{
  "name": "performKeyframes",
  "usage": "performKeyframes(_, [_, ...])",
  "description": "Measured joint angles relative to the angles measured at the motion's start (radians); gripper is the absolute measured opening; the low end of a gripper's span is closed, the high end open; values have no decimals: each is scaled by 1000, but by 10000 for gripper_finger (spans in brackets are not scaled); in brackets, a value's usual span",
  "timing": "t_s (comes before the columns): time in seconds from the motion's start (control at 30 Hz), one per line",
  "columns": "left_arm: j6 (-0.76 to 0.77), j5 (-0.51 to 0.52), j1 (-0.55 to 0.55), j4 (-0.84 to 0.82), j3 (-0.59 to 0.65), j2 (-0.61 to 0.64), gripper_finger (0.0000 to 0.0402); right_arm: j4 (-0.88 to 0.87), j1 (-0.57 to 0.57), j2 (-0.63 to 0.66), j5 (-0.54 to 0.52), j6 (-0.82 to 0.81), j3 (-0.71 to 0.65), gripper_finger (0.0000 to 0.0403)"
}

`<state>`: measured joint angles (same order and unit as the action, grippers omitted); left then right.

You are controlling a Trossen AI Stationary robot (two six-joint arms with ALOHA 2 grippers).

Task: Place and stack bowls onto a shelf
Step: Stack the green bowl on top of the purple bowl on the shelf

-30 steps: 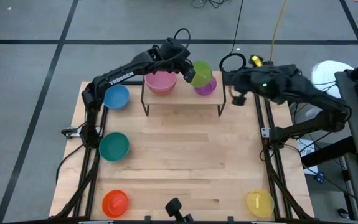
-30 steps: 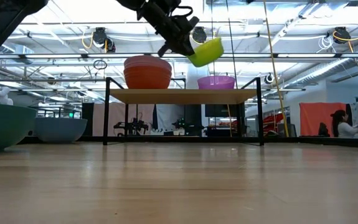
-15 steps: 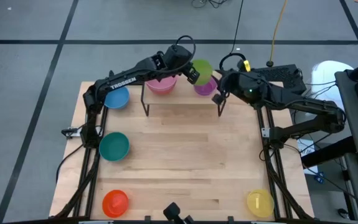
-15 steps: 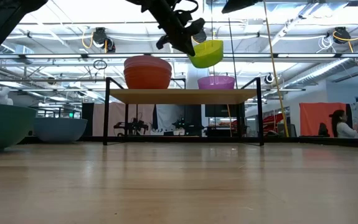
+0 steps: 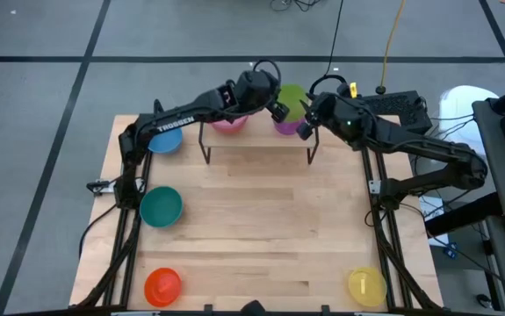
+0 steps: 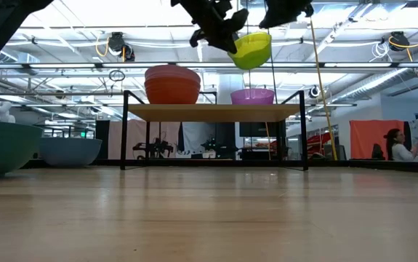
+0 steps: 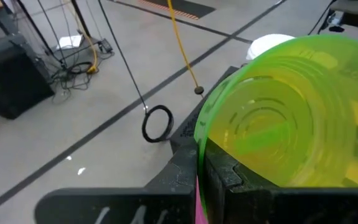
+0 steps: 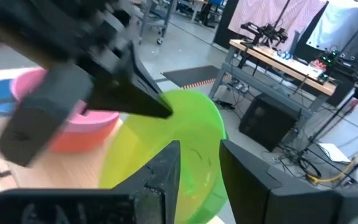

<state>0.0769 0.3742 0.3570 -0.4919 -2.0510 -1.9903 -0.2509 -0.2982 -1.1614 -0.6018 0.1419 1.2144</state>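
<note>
A green bowl hangs in the air over the purple bowl, which stands on the right end of the shelf. My left gripper is shut on the green bowl. A pink bowl sits stacked on an orange one on the shelf's left end. My right gripper stands open just right of the green bowl, with the bowl's rim ahead of its fingers. Whether it touches the bowl I cannot tell. My left gripper pinches the green bowl's rim between its two fingers, one finger inside the bowl and one outside. The fingers come from the table's left, slanting a little downward. The bowl hangs clear above the purple bowl, its opening up and slightly tilted.
On the tabletop stand a blue bowl at the far left, a teal bowl at the left, an orange bowl at the near left and a yellow bowl at the near right. A person sits far behind the table.
My left gripper has carried the green bowl toward the table's right and slightly up, to above the purple bowl. The bowl is still tilted. My right gripper has come down and leftward to the green bowl.
</note>
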Motion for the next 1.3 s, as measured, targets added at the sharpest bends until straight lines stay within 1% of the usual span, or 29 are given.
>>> performKeyframes(0.07, [-12,22,-9,-2,0,0,4,0,-10,0,0,1,-12,107])
performKeyframes(0.33, [-23,26,-41,2,0,0,4,0,-40,0,0,7,-38,107])
performKeyframes(0.5, [-23,57,-61,16,0,0,4,3,-50,0,4,51,-38,103])
performKeyframes(0.6, [-23,61,-62,16,0,0,4,2,-50,0,3,72,-38,79])
performKeyframes(0.73, [-26,60,-63,12,0,0,4,3,-51,0,-6,87,-38,17])
performKeyframes(0.77, [-26,60,-63,11,0,0,4,3,-51,0,-7,97,-38,10])
performKeyframes(0.97, [-26,57,-63,13,0,0,4,2,-51,0,-6,159,-38,3])
performKeyframes(1.2, [-57,44,-67,16,0,0,50,-1,-51,0,-1,185,-38,0])
performKeyframes(1.3, [-69,40,-71,26,0,2,61,-8,-51,-1,25,189,-39,0])
